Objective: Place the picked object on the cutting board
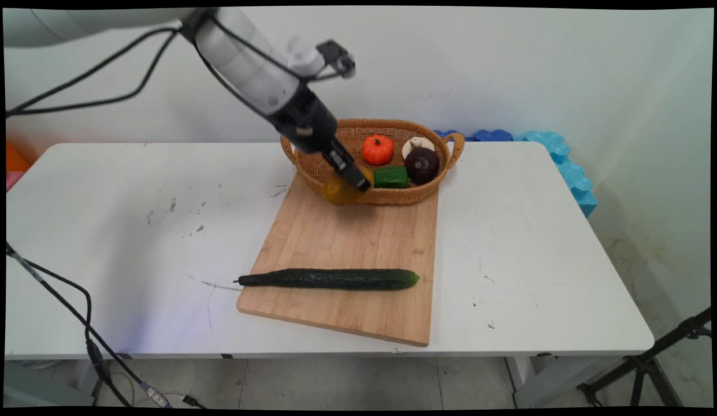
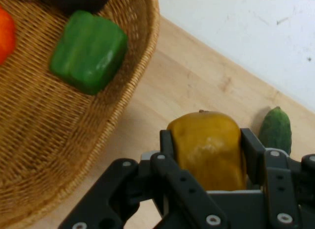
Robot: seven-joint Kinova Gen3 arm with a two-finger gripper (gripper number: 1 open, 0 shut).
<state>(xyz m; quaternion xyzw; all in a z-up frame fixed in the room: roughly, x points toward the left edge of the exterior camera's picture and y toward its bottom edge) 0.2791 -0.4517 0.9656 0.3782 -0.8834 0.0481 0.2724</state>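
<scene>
- White table: carries all items; scuff marks show on its left half.
- Wooden cutting board: lies flat at the table's centre, its far edge running under the basket.
- Wicker basket: oval, two handles, resting on the far end of the board. In the hand view its woven wall fills the left side.
- Cucumber: dark green, lying crosswise near the board's front edge, stem end pointing left and just past the board's left edge. Its tip shows in the hand view beyond the gripper.
- Gripper: angled downward at the basket's near rim, above the board. Both fingers are clamped on the sides of a yellow pepper.
- Yellow pepper: pinched between the fingers, held over the board just outside the basket wall; also visible in the main view.
- Inside the basket: orange pumpkin, dark purple round vegetable, green pepper, and a white item behind the purple one.
</scene>
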